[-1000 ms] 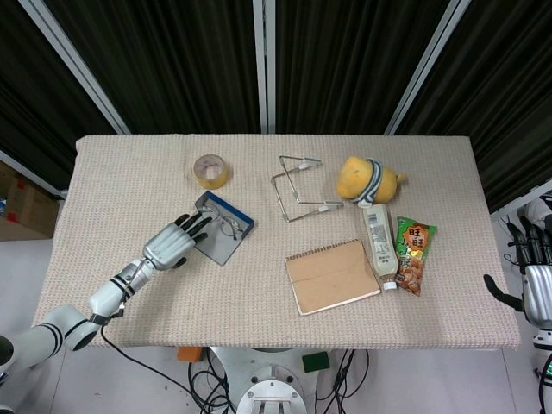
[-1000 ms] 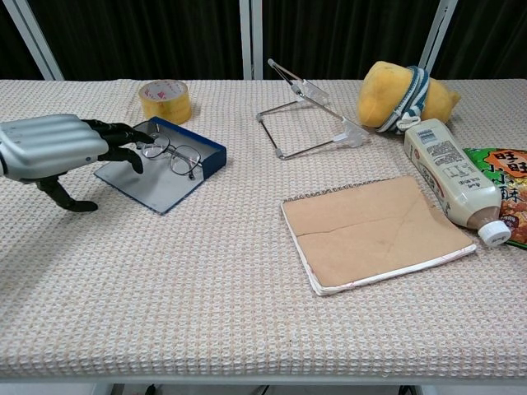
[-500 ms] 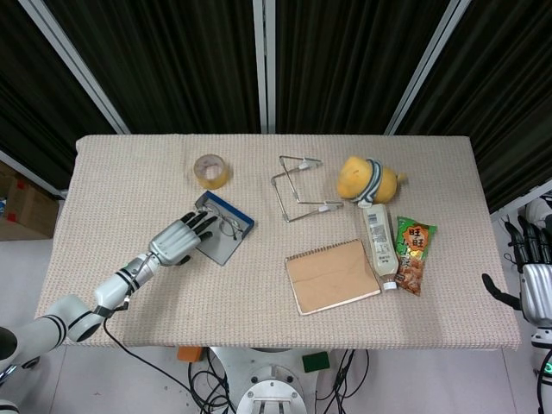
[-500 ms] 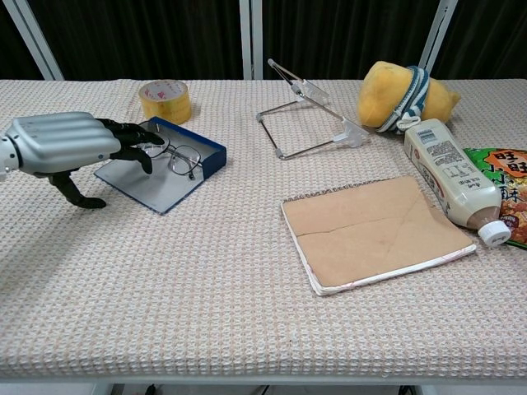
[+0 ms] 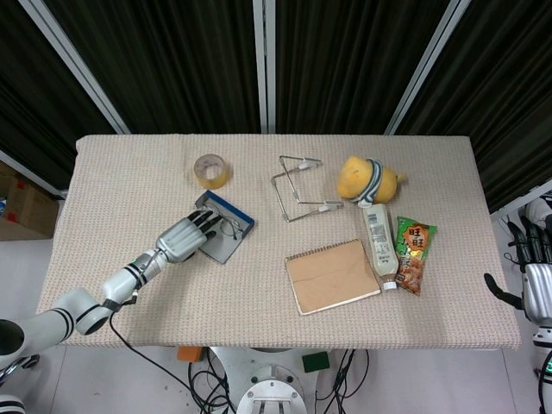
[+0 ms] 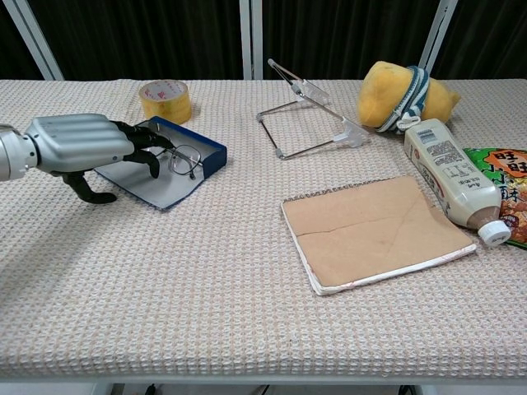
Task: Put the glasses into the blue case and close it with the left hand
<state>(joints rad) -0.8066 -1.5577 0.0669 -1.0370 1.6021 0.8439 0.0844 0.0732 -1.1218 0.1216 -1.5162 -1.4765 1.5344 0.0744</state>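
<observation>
The left robot hand (image 6: 82, 148) lies palm-down over the open blue case (image 6: 183, 149), its dark fingers (image 6: 142, 148) bent down onto the grey lid beside the glasses (image 6: 183, 159); no grasp is visible. The glasses lie in the case, on the bench (image 6: 247, 288). The right robot hand (image 5: 533, 272) hangs off the bench's edge, fingers apart, holding nothing.

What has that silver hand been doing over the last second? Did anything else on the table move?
The left hand has slid further right, over the open blue case, its dark fingers now reaching the glasses. It is not gripping them. The glasses, case, tape roll, notebook and bottle have stayed put, and the right hand still waits off the table's edge.
</observation>
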